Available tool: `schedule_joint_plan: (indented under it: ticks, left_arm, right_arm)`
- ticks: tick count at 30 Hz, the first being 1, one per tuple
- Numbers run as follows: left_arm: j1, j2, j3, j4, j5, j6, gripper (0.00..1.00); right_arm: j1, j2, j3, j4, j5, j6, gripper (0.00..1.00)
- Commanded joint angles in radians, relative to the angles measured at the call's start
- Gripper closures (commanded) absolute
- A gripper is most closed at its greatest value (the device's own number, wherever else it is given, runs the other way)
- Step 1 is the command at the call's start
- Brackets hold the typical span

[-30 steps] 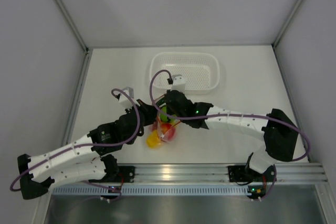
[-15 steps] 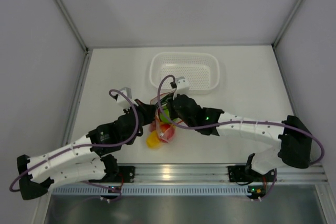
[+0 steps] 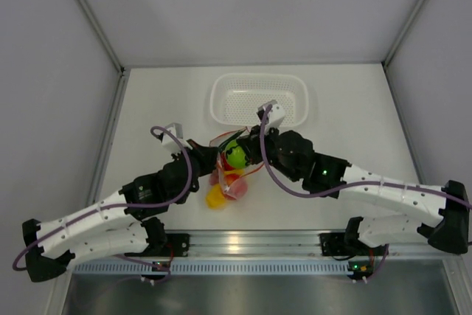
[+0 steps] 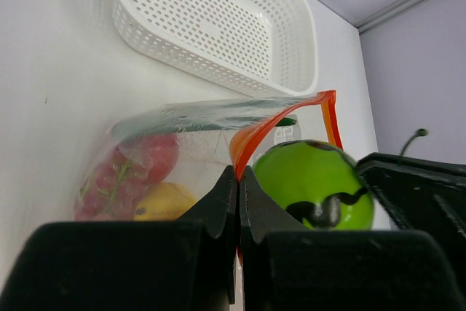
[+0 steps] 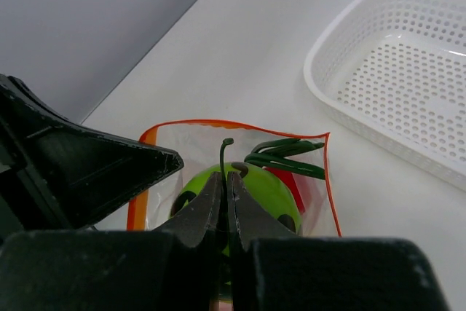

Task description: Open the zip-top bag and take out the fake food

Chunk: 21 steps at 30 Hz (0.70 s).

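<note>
Gaping orange-rimmed, the clear zip-top bag (image 4: 182, 123) bares a green ball (image 4: 313, 180)

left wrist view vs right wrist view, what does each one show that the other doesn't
Left wrist only: purplish plastic grapes and a yellow plastic fruit inside the clear crinkly zip-top bag, with the left gripper shut on its orange-red zip strip. Right wrist only: the right gripper shut on the thin stem of the glossy green plastic ball. Both: that bag, that ball, and the white perforated plastic basket.
</note>
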Motion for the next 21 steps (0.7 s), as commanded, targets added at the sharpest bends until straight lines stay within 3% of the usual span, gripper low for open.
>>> schedule_joint_plan:
  ticks: [1, 9, 16, 21]
  left_arm:
    - [-0.003, -0.015, -0.015, 0.014, -0.018, 0.011, 1.00]
    - [-0.003, -0.015, -0.038, 0.012, -0.017, 0.005, 1.00]
    - [-0.003, -0.038, -0.046, 0.000, -0.015, 0.008, 1.00]
    - [-0.003, -0.043, -0.036, 0.000, 0.002, 0.028, 1.00]
  right_arm:
    - [0.011, -0.057, 0.101, 0.010, 0.013, -0.047, 1.00]
    - [-0.089, -0.050, 0.289, -0.225, 0.117, -0.058, 1.00]
    - [-0.383, 0.085, 0.396, -0.286, 0.065, -0.066, 1.00]
    - [-0.514, 0.257, 0.477, -0.306, 0.010, -0.089, 1.00]
